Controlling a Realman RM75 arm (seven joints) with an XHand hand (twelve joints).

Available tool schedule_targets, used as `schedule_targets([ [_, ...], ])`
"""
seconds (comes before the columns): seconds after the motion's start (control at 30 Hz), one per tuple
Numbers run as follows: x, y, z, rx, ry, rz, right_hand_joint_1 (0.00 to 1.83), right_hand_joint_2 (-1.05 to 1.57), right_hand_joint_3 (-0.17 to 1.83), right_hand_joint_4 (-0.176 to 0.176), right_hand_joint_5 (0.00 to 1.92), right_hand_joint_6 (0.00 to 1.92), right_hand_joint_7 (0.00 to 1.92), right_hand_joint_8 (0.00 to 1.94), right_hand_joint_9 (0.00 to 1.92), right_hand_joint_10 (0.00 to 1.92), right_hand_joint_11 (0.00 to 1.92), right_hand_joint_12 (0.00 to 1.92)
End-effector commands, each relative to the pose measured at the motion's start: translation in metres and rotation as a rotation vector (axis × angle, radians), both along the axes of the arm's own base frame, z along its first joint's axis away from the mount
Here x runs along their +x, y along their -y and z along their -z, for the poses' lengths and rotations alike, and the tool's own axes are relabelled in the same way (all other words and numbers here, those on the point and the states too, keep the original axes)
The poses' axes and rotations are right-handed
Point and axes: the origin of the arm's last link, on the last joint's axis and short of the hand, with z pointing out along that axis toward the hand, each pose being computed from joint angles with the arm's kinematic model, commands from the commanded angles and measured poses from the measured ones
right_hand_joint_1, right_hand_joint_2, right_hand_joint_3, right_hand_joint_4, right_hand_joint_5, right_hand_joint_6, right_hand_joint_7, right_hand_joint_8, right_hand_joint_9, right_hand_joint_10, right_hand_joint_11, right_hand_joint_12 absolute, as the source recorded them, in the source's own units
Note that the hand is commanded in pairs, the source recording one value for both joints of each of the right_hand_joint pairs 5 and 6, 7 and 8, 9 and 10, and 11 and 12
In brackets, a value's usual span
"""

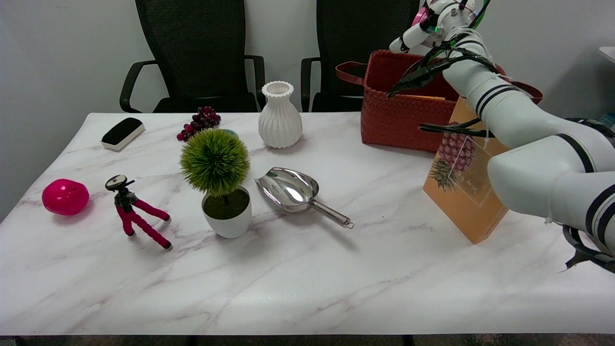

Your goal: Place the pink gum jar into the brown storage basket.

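Right arm extended high; robot hand (432, 21) apparently clasping.

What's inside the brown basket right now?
The brown basket shows only a strip of something orange near its rim; its walls hide the rest. The pink jar sits in the right hand above it.

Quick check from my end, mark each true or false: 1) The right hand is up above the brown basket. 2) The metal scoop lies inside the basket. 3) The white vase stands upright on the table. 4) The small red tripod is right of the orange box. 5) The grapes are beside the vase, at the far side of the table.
1) True. The right hand is above the brown basket, with something pink showing in it.
2) False. The metal scoop lies on the table, right of the potted plant.
3) True. The white vase is upright.
4) False. The tripod stands far left of the orange box.
5) True. The grapes lie left of the vase.
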Motion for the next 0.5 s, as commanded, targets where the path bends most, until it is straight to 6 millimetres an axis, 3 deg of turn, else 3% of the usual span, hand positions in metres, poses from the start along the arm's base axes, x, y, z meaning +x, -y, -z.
schedule_targets([
  [0.03, -0.021, 0.000, 0.006, 0.007, 0.025, 0.029, 1.01, 0.37, 0.40, 0.000, 0.97, 0.97, 1.92, 1.92, 1.88, 1.88, 1.92, 1.92],
  [0.5, -0.033, 0.004, 0.019, 0.027, 0.042, 0.045, 1.00, 0.37, 0.41, 0.000, 0.98, 0.98, 1.92, 1.92, 1.88, 1.88, 1.92, 1.92],
])
